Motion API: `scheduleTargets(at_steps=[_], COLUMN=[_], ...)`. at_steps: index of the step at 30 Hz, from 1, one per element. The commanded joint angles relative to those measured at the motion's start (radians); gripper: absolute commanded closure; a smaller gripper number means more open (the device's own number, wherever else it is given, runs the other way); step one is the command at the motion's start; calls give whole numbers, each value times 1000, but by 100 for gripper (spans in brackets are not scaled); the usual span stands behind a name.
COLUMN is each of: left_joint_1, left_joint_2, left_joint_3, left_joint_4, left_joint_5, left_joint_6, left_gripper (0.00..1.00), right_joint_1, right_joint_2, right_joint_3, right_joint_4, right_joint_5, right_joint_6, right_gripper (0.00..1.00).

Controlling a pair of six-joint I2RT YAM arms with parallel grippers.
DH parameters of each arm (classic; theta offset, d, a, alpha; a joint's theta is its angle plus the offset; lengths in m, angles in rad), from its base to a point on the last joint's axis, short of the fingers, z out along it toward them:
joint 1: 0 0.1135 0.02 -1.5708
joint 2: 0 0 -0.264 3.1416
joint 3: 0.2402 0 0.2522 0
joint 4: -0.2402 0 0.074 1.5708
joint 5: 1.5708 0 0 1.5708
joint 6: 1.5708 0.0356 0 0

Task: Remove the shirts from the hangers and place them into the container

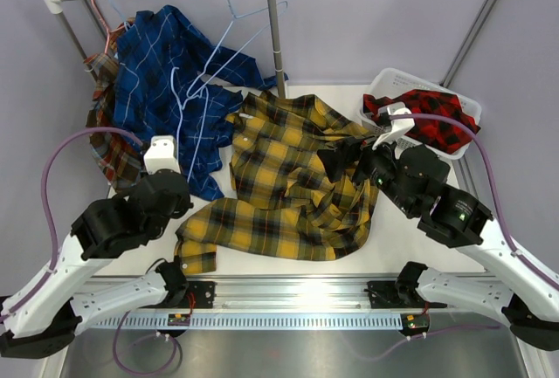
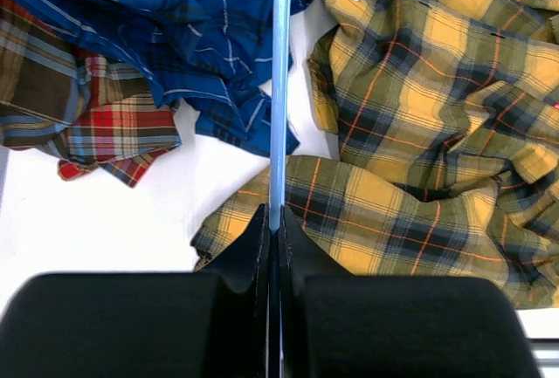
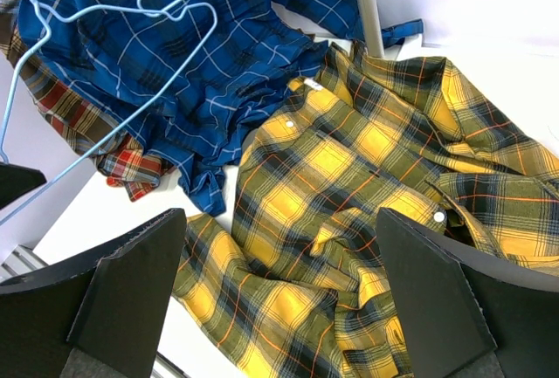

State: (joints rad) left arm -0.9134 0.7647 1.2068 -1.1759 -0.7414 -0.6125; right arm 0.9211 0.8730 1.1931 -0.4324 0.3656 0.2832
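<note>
Over bare table (image 2: 113,221) beside the yellow shirt (image 2: 419,90) hem — left gripper (image 2: 272,216) pinches a blue hanger (image 2: 279,90), right gripper (image 3: 279,225) hovers, jaws spread.

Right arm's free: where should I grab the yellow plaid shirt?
Pinch the raised fold mid-front of the yellow shirt, coming straight down with the open right gripper. It lies spread on the table, so wrinkles likely offer the only purchase.

Robotics lab: bare grey walls (image 1: 367,20), white table (image 1: 393,256) with mounting rail (image 1: 297,295)
</note>
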Motion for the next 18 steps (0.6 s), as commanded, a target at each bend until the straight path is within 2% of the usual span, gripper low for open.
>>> scheduleTargets(at_steps=[1,4,9,18], left_joint_1=[36,91,114,183], left_joint_2=[19,38,67,51], left_joint_3=[46,42,5,-16], left_joint_4=[24,25,24,4], left_joint_5=[-61,-15,100,114], left_joint_6=[20,51,48,16], left_gripper=[100,100,100,100], right_joint_1=[1,1,1,1], right_joint_2=[-28,-37,-46,-45], right_joint_3=[-6,-10,-20,-30], right_joint_4=[29,27,20,20], right_joint_5=[22,22,29,33], right_joint_6=[-7,-6,-9,-15], right_gripper=[0,1,0,0])
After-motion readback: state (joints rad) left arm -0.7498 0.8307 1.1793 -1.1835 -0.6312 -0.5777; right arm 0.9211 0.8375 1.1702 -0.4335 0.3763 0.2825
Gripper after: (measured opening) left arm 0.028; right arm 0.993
